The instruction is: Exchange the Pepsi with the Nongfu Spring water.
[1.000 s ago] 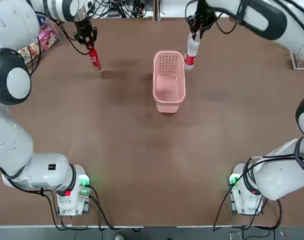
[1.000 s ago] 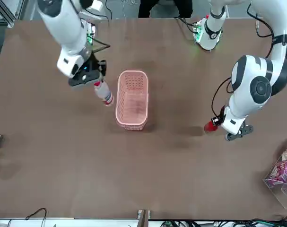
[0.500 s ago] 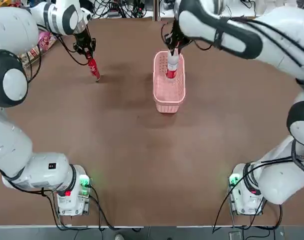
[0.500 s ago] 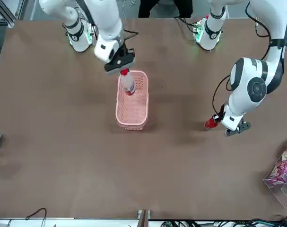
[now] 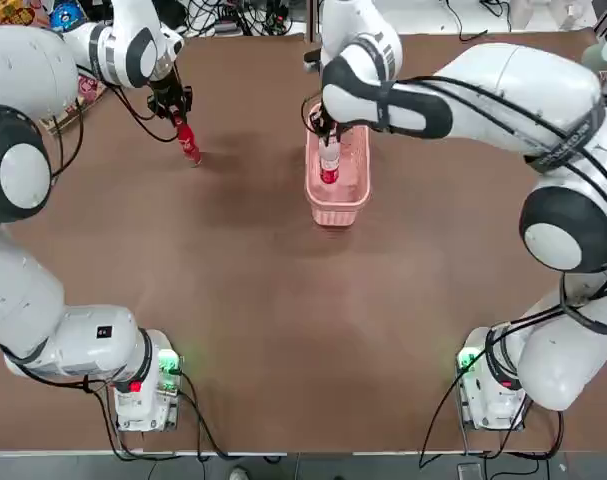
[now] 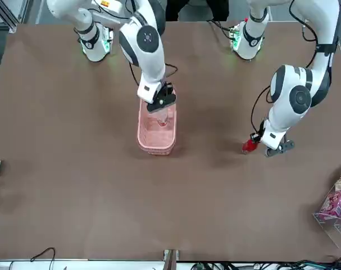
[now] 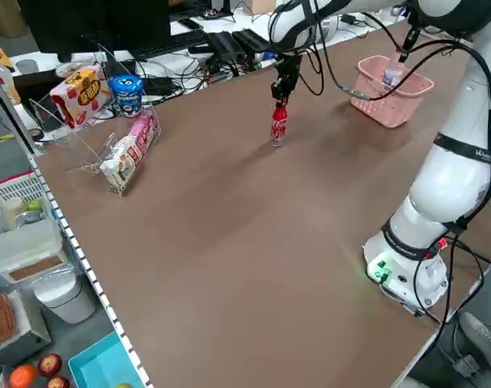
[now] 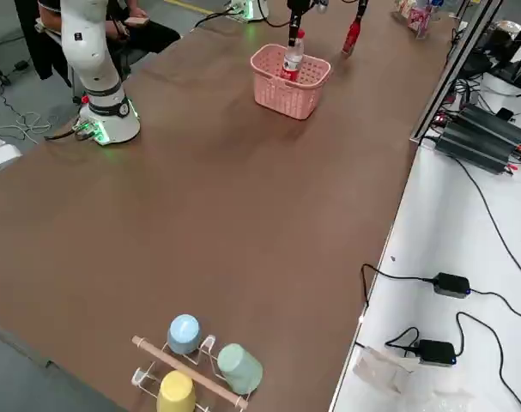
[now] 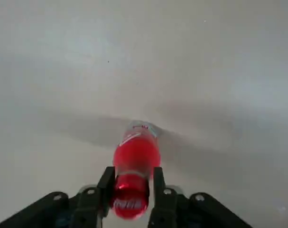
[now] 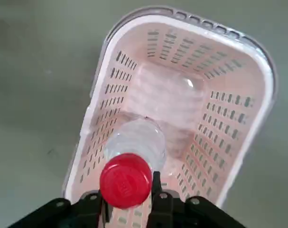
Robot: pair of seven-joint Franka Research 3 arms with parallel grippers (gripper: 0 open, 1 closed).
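The right gripper [image 10: 127, 199] is clamped on the red cap of the water bottle [image 5: 329, 160], holding it upright inside the pink basket [image 5: 355, 195] near the middle of the table. Off to the left, the left gripper [image 9: 130, 202] has its fingers [image 9: 106, 187] close around the neck of the red Pepsi bottle [image 5: 188, 141], which stands on the brown table [image 5: 283, 300]; whether they are gripping it I cannot tell.
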